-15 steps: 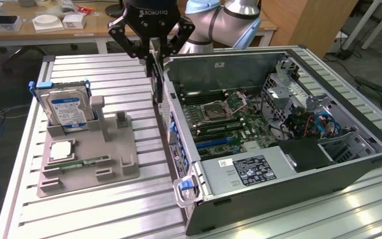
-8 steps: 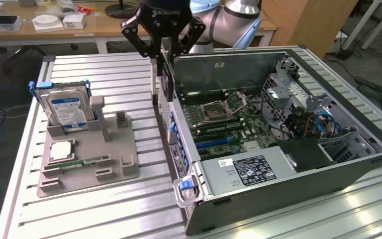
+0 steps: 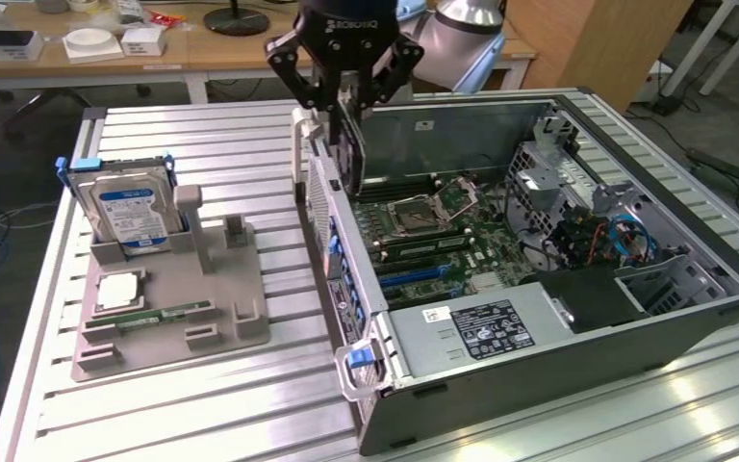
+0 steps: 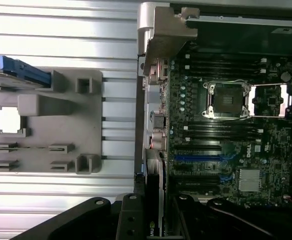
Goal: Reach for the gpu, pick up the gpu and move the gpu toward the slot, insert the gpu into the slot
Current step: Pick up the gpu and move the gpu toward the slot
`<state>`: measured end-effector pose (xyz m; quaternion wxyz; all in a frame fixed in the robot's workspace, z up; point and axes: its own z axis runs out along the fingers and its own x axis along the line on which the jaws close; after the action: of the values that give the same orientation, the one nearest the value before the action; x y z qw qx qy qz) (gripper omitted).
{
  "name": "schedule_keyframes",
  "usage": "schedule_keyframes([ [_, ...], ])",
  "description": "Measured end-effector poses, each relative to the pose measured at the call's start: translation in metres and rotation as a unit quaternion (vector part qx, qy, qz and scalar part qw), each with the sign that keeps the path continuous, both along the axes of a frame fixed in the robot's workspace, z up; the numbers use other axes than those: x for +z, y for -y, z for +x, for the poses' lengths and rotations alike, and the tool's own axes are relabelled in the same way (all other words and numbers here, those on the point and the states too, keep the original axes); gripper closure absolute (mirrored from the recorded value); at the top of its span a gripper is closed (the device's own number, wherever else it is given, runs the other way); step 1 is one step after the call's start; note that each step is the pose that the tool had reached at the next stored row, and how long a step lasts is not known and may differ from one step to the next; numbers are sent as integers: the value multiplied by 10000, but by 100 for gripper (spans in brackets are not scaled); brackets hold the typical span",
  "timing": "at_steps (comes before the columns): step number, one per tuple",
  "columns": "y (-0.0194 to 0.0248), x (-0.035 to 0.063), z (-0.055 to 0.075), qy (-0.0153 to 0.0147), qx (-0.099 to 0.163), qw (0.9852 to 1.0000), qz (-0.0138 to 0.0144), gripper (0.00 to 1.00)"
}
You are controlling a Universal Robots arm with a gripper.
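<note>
My gripper [image 3: 344, 104] hangs over the rear-left edge of the open computer case [image 3: 677, 327], shut on the gpu [image 3: 349, 149]. The gpu is a thin dark card held upright and seen edge-on, with a silvery metal edge on its right side. In the wrist view the gpu [image 4: 153, 200] runs out from between the black fingers [image 4: 130, 217], just beside the case's rear panel. The blue slots [image 4: 196, 157] on the motherboard lie close to the card's right in that view. In the exterior view the blue slot [image 3: 415, 274] lies below and in front of the card.
A grey holder tray [image 3: 170, 308] on the slatted metal table [image 3: 216, 154] carries a blue-labelled hard drive [image 3: 132, 212], a processor chip [image 3: 119, 292] and a green memory stick [image 3: 165, 315]. Inside the case are the CPU socket [image 3: 427, 207] and the power supply [image 3: 498, 322].
</note>
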<state>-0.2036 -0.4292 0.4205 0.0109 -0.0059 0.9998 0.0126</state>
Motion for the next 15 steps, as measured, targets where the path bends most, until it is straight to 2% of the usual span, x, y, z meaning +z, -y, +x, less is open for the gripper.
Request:
schedule_keyframes([
  [8, 0, -1, 280, 0, 0, 10000, 0, 73],
  [15, 0, -2, 448, 0, -21, 10000, 1, 73],
])
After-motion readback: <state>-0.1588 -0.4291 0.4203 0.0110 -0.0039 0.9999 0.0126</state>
